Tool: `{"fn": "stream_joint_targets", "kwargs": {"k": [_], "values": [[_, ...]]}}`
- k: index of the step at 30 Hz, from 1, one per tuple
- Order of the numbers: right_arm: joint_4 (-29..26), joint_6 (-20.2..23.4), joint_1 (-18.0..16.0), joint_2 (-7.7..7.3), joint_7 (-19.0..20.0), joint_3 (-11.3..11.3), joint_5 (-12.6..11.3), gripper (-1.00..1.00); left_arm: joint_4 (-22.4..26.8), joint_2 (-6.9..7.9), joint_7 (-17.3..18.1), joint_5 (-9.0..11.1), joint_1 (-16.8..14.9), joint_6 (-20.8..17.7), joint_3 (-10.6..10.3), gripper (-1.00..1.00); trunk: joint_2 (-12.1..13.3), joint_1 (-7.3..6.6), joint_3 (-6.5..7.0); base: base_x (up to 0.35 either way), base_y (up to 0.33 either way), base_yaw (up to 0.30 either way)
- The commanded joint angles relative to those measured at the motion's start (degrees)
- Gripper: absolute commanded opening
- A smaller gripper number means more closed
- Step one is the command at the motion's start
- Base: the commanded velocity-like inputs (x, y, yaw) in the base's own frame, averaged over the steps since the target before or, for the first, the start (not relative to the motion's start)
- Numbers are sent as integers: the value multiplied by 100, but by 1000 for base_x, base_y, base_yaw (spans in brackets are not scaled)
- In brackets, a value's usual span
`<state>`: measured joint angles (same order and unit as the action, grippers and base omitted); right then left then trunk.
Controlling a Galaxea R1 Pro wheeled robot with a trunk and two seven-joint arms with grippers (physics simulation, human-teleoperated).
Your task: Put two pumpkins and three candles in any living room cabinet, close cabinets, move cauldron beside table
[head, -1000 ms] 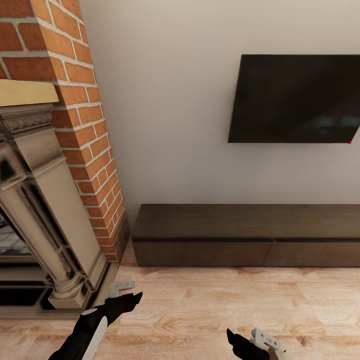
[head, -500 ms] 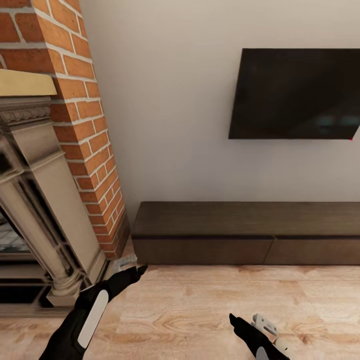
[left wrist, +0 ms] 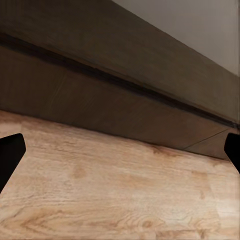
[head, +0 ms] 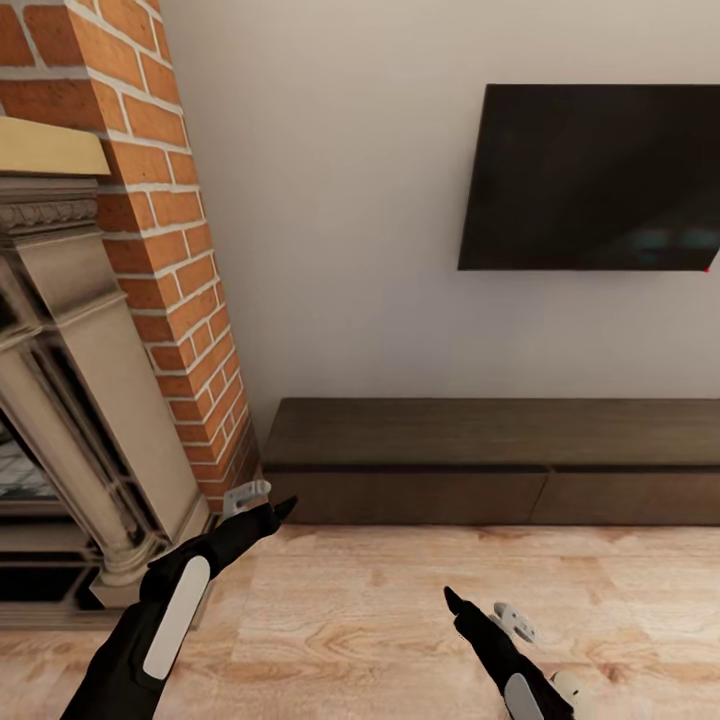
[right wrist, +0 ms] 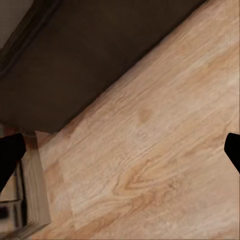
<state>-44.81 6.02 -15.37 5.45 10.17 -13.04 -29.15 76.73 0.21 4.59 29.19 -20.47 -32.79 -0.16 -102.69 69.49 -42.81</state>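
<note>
Cabinet point(head: 490, 460) fronts are all flush and shut; the long dark-brown unit stands on the wooden floor point(head: 400, 620) against the back wall. Nearest the camera, the right gripper point(head: 475, 610) hangs low over the floor boards, its fingers point(right wrist: 10, 152) spread wide with nothing between them. The left gripper point(head: 262, 503) reaches farther forward, close to the cabinet's left end, its fingers point(left wrist: 10, 150) also spread wide and empty. Just left of it rises the brick fireplace point(head: 110, 380). Above the cabinet a dark television point(head: 595, 180) hangs on the wall.
</note>
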Motion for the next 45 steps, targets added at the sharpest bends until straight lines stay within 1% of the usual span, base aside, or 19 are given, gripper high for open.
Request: {"fn": "stream_joint_targets", "kwargs": {"k": [1,3,4,7,8,11,14,15,18,19,20,21,24,26,29,30,36,41,45], "values": [[205,53,-144,-75,242,-59,-377,100,30,0,-6,14,-2,-35,-1,100,-44,22,-24,0,0,0],[495,56,-282,-202,396,-71,-723,100,43,-3,-12,-6,-1,-38,-4,100,-124,66,-60,0,0,0],[812,58,-395,-347,560,-71,-1061,100,49,-6,-18,-20,-1,-40,-10,100,-164,88,-78,0,0,0],[1207,62,-528,-540,867,-74,-1486,100,55,-6,-23,-27,-1,-42,-14,100,-285,154,-132,0,0,0],[1398,64,-599,-650,1047,-78,-1702,100,58,-8,-25,-25,-1,-42,-16,100,-325,176,-150,0,0,0],[1613,66,-682,-790,1260,-84,-2018,100,55,-7,-27,-13,0,-43,-21,100,-445,242,-203,0,0,0],[1728,69,-710,-847,1333,-100,-2208,100,54,-5,-28,-4,0,-43,-23,100,-566,308,-257,0,0,0],[1823,68,-719,-912,1372,-114,-2351,100,53,-6,-28,-11,0,-43,-22,100,-606,329,-275,0,0,0],[1949,72,-725,-1128,1527,-124,-2590,100,53,-8,-28,-23,0,-43,-24,100,-726,395,-329,0,0,0],[2069,74,-727,-1273,1690,-127,-2751,100,53,-6,-28,-28,0,-43,-25,100,-766,417,-347,0,0,0],[2159,76,-727,-1333,1769,-129,-2824,100,55,-6,-28,-28,0,-43,-26,100,-806,439,-365,0,0,0],[2354,76,-729,-1439,1909,-135,-2944,100,57,-5,-29,-19,0,-43,-27,100,-846,461,-383,0,0,0],[2632,80,-730,-1611,2166,-137,-3073,100,64,-4,-29,-14,0,-49,-29,100,-967,527,-437,0,0,0],[2725,82,-732,-1683,2277,-137,-3114,100,79,-4,-29,-19,0,-50,-32,100,-1047,571,-473,0,0,0],[2726,123,-791,-1734,2346,-136,-3143,100,110,-3,-29,-23,0,-50,-33,100,-1167,637,-527,0,0,0],[2725,208,-878,-1749,2364,-136,-3153,100,118,-7,-29,-24,0,-51,-31,100,-1207,659,-544,0,0,0],[2715,471,-1116,-1770,2394,-161,-3179,100,130,-11,-29,-16,0,-47,-30,100,-1448,791,-652,0,0,0],[2693,506,-1197,-1726,2400,-248,-3222,100,127,-12,-29,-26,0,-44,-27,100,-1648,901,-742,0,0,0],[2684,502,-1230,-1688,2401,-271,-3557,100,125,-12,-29,-27,0,-44,-27,100,-1809,988,-814,0,0,0]]}}
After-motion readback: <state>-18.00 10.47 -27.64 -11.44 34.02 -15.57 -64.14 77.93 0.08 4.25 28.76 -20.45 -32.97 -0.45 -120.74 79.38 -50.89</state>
